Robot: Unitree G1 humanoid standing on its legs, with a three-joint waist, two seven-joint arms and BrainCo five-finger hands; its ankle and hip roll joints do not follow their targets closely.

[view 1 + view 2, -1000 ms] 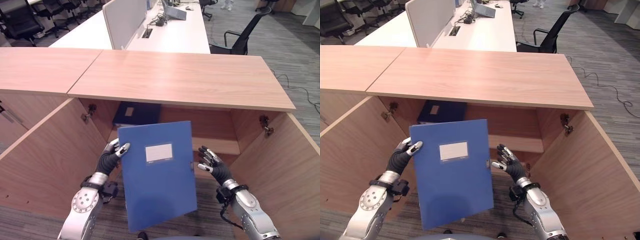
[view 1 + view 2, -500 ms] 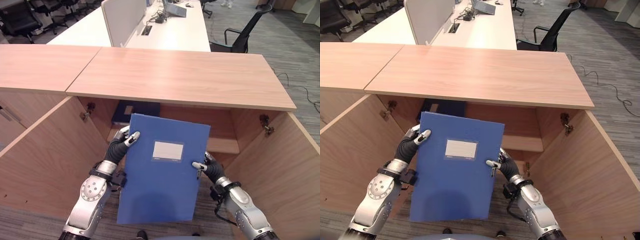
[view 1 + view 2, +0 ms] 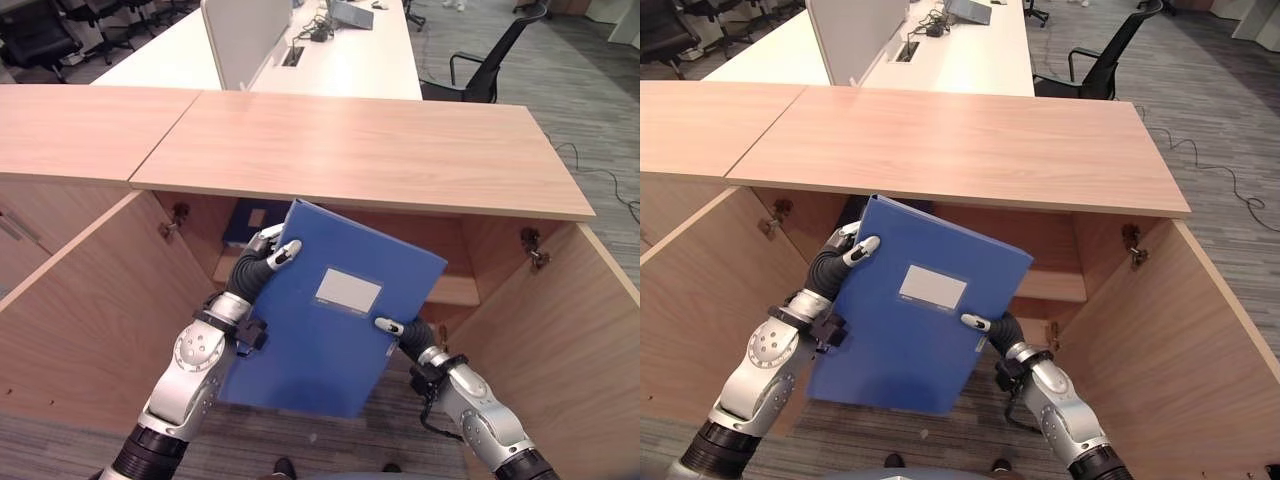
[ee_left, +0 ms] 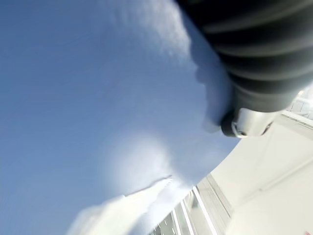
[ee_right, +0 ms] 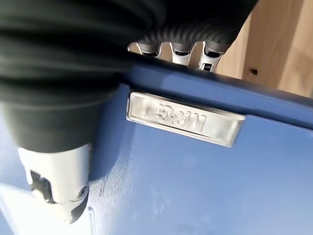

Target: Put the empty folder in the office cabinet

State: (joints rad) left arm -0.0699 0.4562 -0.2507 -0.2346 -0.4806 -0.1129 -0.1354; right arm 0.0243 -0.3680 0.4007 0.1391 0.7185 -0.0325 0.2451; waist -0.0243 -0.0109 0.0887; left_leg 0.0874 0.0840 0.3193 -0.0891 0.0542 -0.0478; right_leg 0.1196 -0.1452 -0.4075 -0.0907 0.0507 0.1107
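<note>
A blue folder (image 3: 330, 335) with a white label is held tilted in front of the open office cabinet (image 3: 455, 292), its top corner just under the cabinet's top edge. My left hand (image 3: 262, 262) grips the folder's upper left edge, thumb on the front face, fingers behind. My right hand (image 3: 405, 332), still open, reaches around the right edge lower down. In the right wrist view the thumb (image 5: 56, 181) is over the folder's face (image 5: 195, 186) near a metal clasp (image 5: 186, 119), and the fingers (image 5: 181, 51) reach over the far edge. The left wrist view shows the folder's blue surface (image 4: 98, 98) close up.
The cabinet's two wooden doors stand swung out, left door (image 3: 90, 300) and right door (image 3: 570, 340). A dark blue folder (image 3: 245, 218) lies on the shelf at the back left. The wooden top (image 3: 380, 150) overhangs the opening. Desks and a black office chair (image 3: 490, 70) stand beyond.
My right hand, apart a second ago, has reached around the folder's right edge, still open. My left arm has lifted the folder, turned it clockwise and brought it towards the cabinet opening.
</note>
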